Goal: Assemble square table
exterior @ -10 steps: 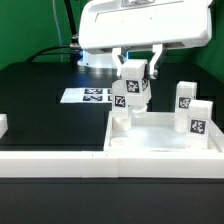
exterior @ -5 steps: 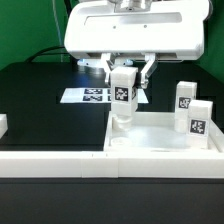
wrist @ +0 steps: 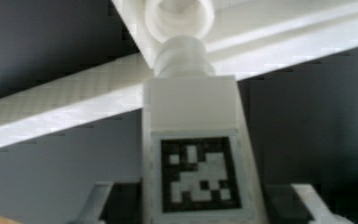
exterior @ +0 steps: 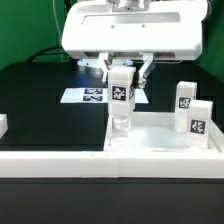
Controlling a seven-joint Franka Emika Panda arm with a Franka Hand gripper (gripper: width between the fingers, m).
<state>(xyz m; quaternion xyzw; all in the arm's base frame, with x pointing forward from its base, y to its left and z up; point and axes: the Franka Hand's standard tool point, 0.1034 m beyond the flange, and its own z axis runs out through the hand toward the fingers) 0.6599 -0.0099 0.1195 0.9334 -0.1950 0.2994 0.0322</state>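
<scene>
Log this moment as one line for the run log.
gripper: shut on leg | leg: upright, lower end above tabletop corner on exterior view's left | two other legs: standing on exterior view's right | marker board: behind

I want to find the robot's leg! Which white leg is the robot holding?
The leg held upright above the tabletop's corner, between the gripper's jaws. The two other legs stand alone at the exterior view's right.

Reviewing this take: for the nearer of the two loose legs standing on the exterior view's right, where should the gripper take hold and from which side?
Probably from above. That leg stands upright just inside the tabletop's rim, top end free. Pinch its upper half across two opposite flat faces. The second leg stands close behind it, so side approaches look cramped. The gripper now holds another leg.
</scene>
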